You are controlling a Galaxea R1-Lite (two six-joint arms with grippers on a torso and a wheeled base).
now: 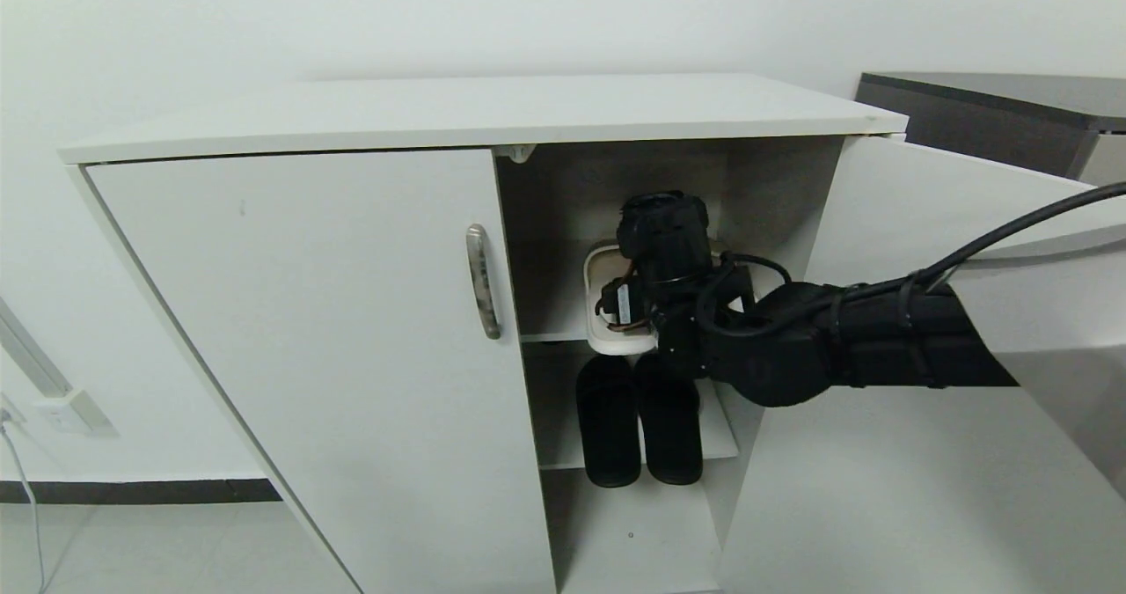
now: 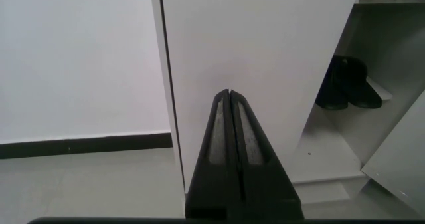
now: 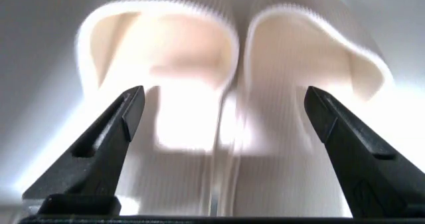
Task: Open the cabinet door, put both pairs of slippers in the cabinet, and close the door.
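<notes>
R gripper (image 3: 222, 101) is gaping wide at white slippers (image 3: 166, 44); backing out crooked could be knocking them off shelf (image 1: 550, 321). L gripper (image 2: 230, 94) is squeezing tight, empty.

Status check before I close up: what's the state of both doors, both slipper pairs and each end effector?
Right cabinet door: open, swung out wide.
Left cabinet door: closed.
White slippers: on the upper shelf, side by side, not gripped.
Black slippers: on the shelf below, side by side.
Right end effector: open, just in front of the white slippers.
Left end effector: shut, empty, facing the closed door.
</notes>
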